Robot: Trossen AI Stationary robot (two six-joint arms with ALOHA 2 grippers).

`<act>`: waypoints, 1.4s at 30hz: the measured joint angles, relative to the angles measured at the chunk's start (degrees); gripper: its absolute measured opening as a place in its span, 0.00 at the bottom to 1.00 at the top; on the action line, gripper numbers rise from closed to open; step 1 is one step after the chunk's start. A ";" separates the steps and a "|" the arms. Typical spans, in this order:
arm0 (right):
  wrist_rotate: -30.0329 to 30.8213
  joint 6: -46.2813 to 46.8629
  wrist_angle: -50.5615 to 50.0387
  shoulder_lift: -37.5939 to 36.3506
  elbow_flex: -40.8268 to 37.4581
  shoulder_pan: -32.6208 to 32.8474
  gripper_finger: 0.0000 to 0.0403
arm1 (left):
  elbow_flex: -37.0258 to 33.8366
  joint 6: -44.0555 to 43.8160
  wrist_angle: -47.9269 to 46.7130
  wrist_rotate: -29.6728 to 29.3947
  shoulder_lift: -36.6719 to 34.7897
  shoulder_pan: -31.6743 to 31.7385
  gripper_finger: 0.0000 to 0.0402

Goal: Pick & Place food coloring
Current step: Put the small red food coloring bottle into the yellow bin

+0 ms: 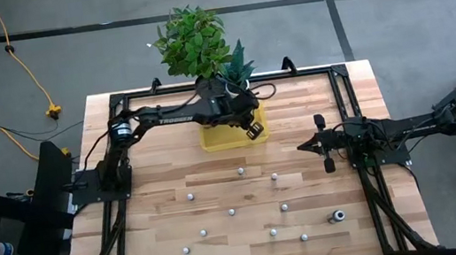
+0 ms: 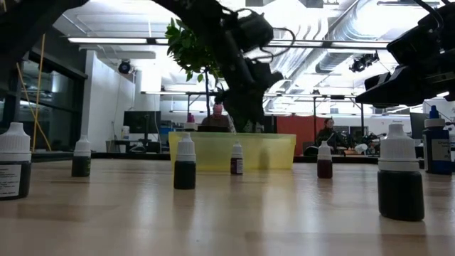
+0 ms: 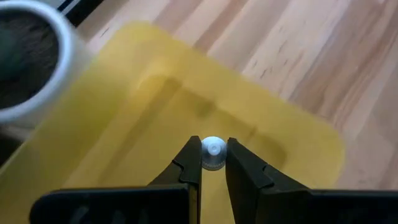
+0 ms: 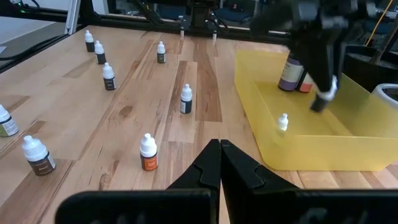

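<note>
My left gripper [image 1: 255, 129] reaches from the table's left over the flat yellow tray [image 1: 216, 138] at the far middle, shut on one tiny food coloring bottle [image 3: 213, 152]. One small bottle [image 4: 283, 121] and two larger ones [image 4: 290, 74] stand on the tray's floor. Several more white-capped bottles [image 1: 231, 211] stand upright on the wood nearer the front. My right gripper [image 1: 300, 146] waits shut at the table's right, above the wood. My left gripper pinches the small bottle at its white cap [image 3: 213, 147] between its two fingertips. The fingers slant down from the table's left. The bottle hangs cap up below them, with its dark lower end [image 4: 319, 104] over the tray's inside.
Two potted plants [image 1: 198, 38] stand just behind the tray, and a white pot's rim [image 3: 37, 68] is close to the left gripper. One larger dark bottle [image 1: 339, 216] stands at the front right. Black frame rails [image 1: 116, 224] run along both table sides.
</note>
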 joint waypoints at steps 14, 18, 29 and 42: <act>-0.02 -0.01 0.04 0.00 0.00 -0.02 0.00 | 0.02 -2.13 7.30 2.92 5.66 -0.11 0.09; -0.04 0.01 0.04 0.00 0.00 -0.02 0.00 | 0.01 -2.95 7.82 2.92 5.95 -0.10 0.09; -0.04 -0.01 0.07 0.00 0.00 -0.01 0.00 | 0.02 -2.91 7.40 2.90 5.97 -0.02 0.09; -0.06 0.00 0.11 0.00 0.00 -0.01 0.00 | 0.08 -0.57 7.11 2.69 6.91 -0.02 0.09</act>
